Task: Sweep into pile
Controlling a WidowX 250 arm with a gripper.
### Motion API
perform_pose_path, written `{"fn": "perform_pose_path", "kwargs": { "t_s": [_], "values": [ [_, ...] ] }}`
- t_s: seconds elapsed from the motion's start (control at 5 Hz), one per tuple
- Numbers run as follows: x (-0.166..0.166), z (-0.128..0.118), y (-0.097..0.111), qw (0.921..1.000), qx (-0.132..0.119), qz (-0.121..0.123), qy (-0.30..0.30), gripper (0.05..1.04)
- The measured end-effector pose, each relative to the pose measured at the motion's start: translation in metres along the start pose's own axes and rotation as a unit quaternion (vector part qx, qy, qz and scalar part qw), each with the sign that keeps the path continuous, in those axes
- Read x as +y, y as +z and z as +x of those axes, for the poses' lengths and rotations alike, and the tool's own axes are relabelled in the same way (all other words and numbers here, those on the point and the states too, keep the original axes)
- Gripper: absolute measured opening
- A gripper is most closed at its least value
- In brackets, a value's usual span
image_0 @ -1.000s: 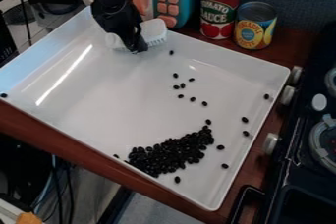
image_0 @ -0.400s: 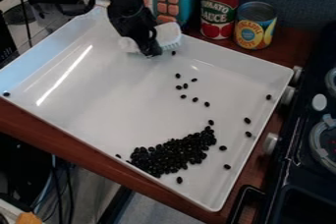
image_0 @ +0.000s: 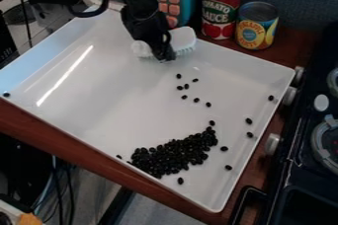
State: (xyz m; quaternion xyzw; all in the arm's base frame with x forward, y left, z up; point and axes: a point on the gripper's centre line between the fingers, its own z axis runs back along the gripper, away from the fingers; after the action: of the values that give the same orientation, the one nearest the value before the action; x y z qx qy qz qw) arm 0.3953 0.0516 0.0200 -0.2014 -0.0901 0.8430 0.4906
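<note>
In the camera view, the tool is clamped on the white brush at the tray's far side; loose beans lie just below, slightly right, the pile farther down. Brush and pile both slant up rightward, bristles facing the beans.

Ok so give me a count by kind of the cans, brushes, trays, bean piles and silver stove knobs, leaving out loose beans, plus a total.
Cans: 2, one red and one yellow
Brush: 1
Tray: 1
Bean pile: 1
Silver stove knobs: 3
Total: 8
</note>
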Motion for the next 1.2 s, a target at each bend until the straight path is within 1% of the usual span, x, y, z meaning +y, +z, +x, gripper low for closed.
{"fn": "perform_pose_path", "kwargs": {
  "t_s": [0.2,0.4,0.6,0.8,1.0,1.2],
  "values": [
    [0.012,-0.007,0.002,0.9999,0.003,0.01,-0.007,0.755],
    [0.025,-0.008,0.007,0.9998,0.003,0.019,-0.01,0.755],
    [0.042,-0.014,0.011,0.9995,0.011,0.026,-0.012,0.755],
    [0.058,-0.014,0.017,0.9988,0.016,0.039,-0.024,0.755],
    [0.07,-0.012,0.023,0.9982,0.021,0.046,-0.032,0.755],
    [0.077,-0.01,0.026,0.9979,0.027,0.046,-0.035,0.755]
  ]
}}
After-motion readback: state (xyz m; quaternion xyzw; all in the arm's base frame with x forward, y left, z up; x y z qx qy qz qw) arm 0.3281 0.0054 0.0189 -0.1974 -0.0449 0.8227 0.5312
